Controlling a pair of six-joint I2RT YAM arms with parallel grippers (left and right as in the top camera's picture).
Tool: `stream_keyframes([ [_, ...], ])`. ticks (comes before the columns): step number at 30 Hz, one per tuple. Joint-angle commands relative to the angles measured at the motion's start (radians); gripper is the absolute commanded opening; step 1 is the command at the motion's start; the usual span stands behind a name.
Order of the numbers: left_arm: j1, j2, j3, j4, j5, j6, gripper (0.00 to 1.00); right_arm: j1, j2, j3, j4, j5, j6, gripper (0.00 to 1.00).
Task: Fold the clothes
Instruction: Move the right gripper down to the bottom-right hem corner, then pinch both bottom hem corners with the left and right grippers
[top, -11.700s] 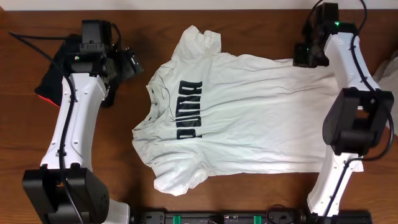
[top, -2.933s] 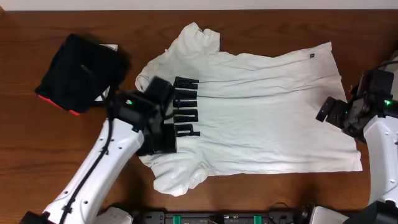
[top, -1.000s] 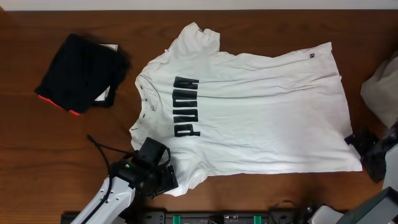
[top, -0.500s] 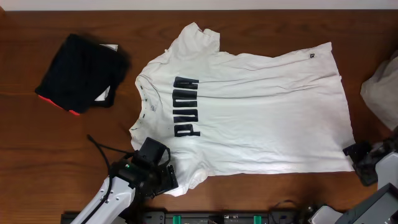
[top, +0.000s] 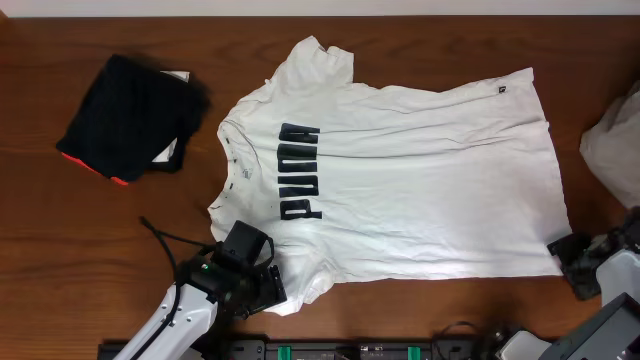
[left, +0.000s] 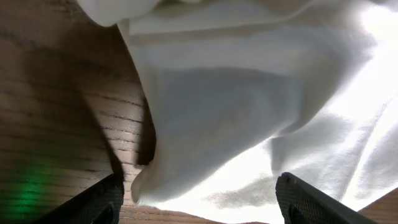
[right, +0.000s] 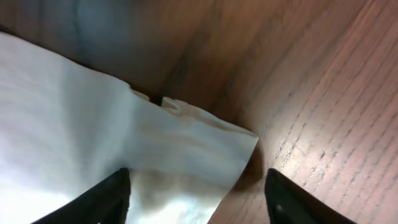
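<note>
The clothes (top: 400, 170), a white T-shirt with black PUMA lettering, lie spread flat, chest up, collar to the left. My left gripper (top: 272, 290) sits at the near sleeve by the front table edge. In the left wrist view it (left: 199, 204) is open, with the bunched sleeve cloth (left: 249, 93) lying between its fingers. My right gripper (top: 563, 256) is at the shirt's near right hem corner. From the right wrist camera it (right: 196, 200) stands open around that hem corner (right: 205, 140), jaws on either side of the cloth.
A black folded garment with a red-orange edge (top: 130, 115) lies at the back left. A pale crumpled bag or cloth (top: 612, 150) sits at the right edge. A black cable (top: 165, 240) trails from the left arm across the wood table (top: 100, 230).
The right gripper has slid left onto the hem corner and its jaws have narrowed. The left arm and the shirt have not moved in the last second.
</note>
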Motion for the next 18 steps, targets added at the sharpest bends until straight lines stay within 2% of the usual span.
stream_keyframes([
  [1, -0.004, -0.002, 0.0, -0.003, -0.005, -0.005, 0.8, -0.007, -0.002, -0.018, 0.015, 0.011, 0.005, 0.62],
  [6, -0.004, -0.002, 0.0, -0.003, -0.005, -0.005, 0.8, -0.007, -0.002, -0.021, 0.022, 0.014, 0.005, 0.5],
  [9, -0.004, -0.002, 0.0, -0.003, -0.003, -0.005, 0.79, -0.007, -0.002, -0.025, 0.025, 0.014, 0.005, 0.48],
  [12, -0.004, -0.002, 0.0, -0.003, -0.001, -0.005, 0.6, -0.007, -0.002, -0.029, 0.026, 0.014, 0.005, 0.45],
  [18, -0.004, -0.002, 0.0, -0.003, -0.001, -0.005, 0.41, -0.007, -0.002, -0.029, 0.027, 0.014, 0.004, 0.34],
])
